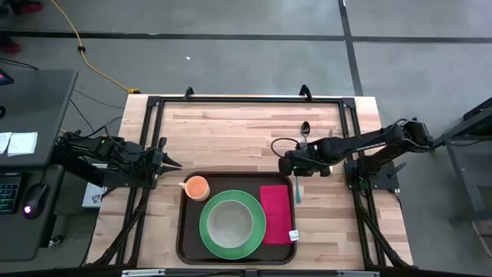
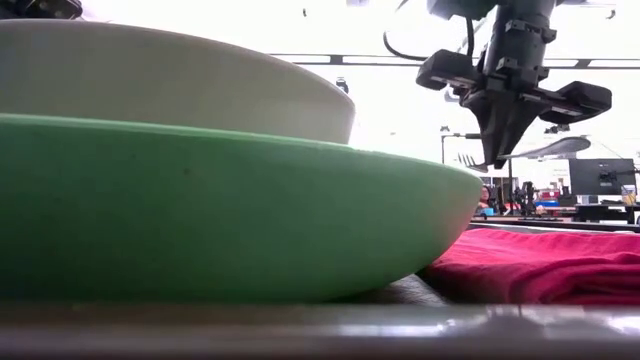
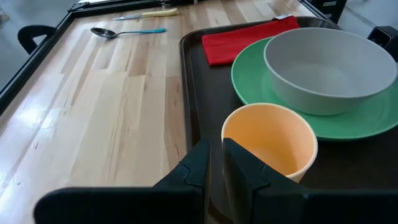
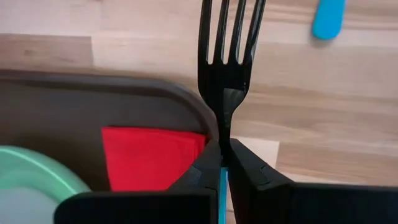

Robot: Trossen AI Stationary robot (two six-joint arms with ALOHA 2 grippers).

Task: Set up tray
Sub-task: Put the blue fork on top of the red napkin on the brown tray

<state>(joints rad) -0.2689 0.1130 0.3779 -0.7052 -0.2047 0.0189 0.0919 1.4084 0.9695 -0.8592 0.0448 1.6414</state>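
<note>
Table (image 1: 231, 127): light wood, dark frame rails along its edges.

Tray (image 1: 189, 231): dark brown, raised rim, at the table's near edge, middle. Holds plate, bowl, cup and napkin.

Plate (image 1: 211, 238): green, round, centre of the tray.

Bowl (image 1: 229, 223): pale grey, seated on the plate.

Napkin (image 1: 275, 214): red, flat on the tray's right part, just beside the plate.

Cup (image 1: 197, 187): orange, upright, in the tray's far left corner.

Left gripper (image 1: 171, 163): at the table's left side, near the cup and the tray's far left corner. Fingers (image 3: 239, 163) drawn nearly together, nothing between them.

Right gripper (image 1: 290, 163): above the tray's far right corner, clenched on the fork.

Fork (image 4: 229, 56): dark tines, blue handle, handle pinched between the fingers (image 4: 249, 165), tines pointing out past them over bare wood.

Spoon (image 1: 304, 129): blue handle, lying on bare wood beyond the right gripper, well apart from the tray.
</note>
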